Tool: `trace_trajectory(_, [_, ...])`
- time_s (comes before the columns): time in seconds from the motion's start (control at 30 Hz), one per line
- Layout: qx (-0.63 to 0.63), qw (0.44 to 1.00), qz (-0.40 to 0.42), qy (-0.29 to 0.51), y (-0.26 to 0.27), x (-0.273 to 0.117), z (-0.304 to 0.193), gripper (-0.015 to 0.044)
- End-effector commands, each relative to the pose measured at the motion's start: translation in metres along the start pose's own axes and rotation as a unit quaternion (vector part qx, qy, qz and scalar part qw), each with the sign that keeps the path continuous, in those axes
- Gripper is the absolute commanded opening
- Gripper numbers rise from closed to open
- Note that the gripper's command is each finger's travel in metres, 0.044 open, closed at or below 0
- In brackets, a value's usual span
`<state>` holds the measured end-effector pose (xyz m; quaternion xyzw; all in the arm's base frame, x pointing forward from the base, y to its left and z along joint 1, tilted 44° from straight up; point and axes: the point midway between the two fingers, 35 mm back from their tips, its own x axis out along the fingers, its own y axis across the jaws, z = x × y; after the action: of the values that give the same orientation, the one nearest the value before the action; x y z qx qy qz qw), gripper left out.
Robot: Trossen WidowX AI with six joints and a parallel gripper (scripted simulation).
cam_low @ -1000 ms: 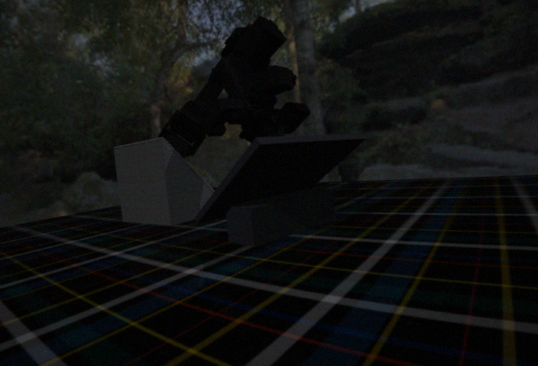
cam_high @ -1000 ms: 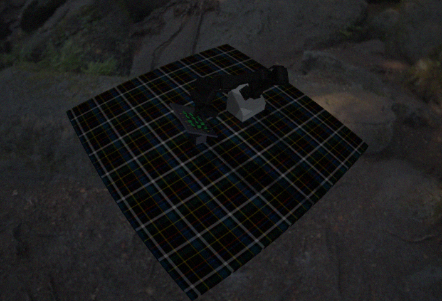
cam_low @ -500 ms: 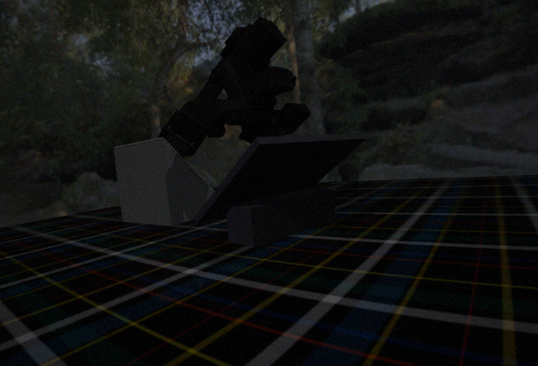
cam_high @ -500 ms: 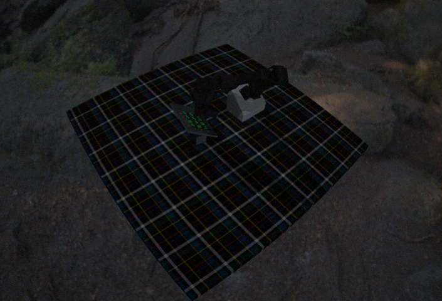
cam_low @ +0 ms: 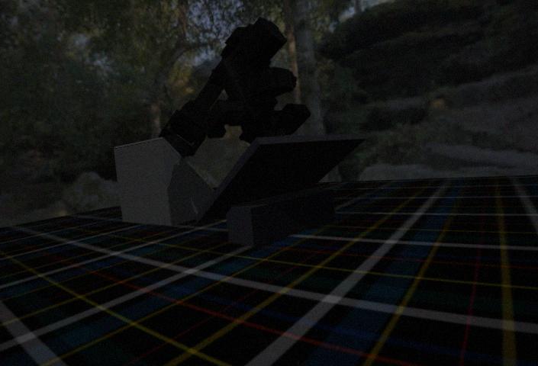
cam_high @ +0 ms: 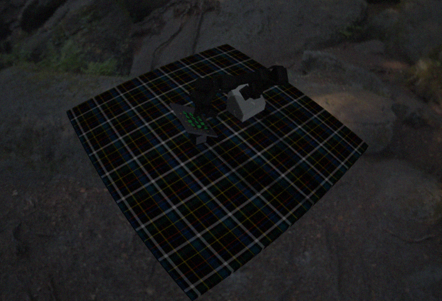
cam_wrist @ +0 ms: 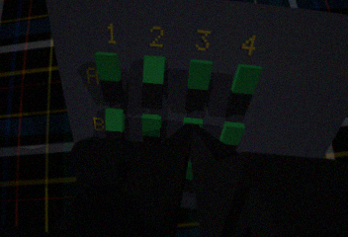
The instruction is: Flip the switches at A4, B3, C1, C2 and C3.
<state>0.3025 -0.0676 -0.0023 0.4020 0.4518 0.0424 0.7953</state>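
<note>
The tilted dark panel point(cam_high: 212, 133) point(cam_low: 278, 165) point(cam_wrist: 291, 109) carries green rocker switches. The wrist view shows A1 point(cam_wrist: 108, 66), A2 point(cam_wrist: 154, 69), A3 point(cam_wrist: 200, 74) and A4 point(cam_wrist: 246, 79), then B1 point(cam_wrist: 115, 119), B2 point(cam_wrist: 151, 124), B3 point(cam_wrist: 193, 120) and B4 point(cam_wrist: 232, 133). My gripper point(cam_wrist: 190, 129) is shut and empty, its tips over the near part of B3; contact cannot be told. The fingers hide most of row C; one green piece shows beside them. In the exterior view the panel hides the tips. Dim light leaves the switch tilts unclear.
A pale grey angular block point(cam_high: 244, 104) point(cam_low: 142, 181) stands beside the panel, close under the arm. A grey support block point(cam_high: 201, 138) point(cam_low: 278, 217) sits beneath the panel's raised side. A plaid cloth point(cam_high: 207, 198) point(cam_low: 217, 310) covers the table.
</note>
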Motion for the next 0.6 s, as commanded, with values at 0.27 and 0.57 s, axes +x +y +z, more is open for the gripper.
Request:
trace_trajectory(0.27, [0.003, 1.000, -0.002, 0.001, -0.0010, 0.0019, -0.0010, 0.0000])
trace_trajectory(0.57, [0.003, 1.000, -0.002, 0.001, -0.0010, 0.0031, -0.0009, 0.0000])
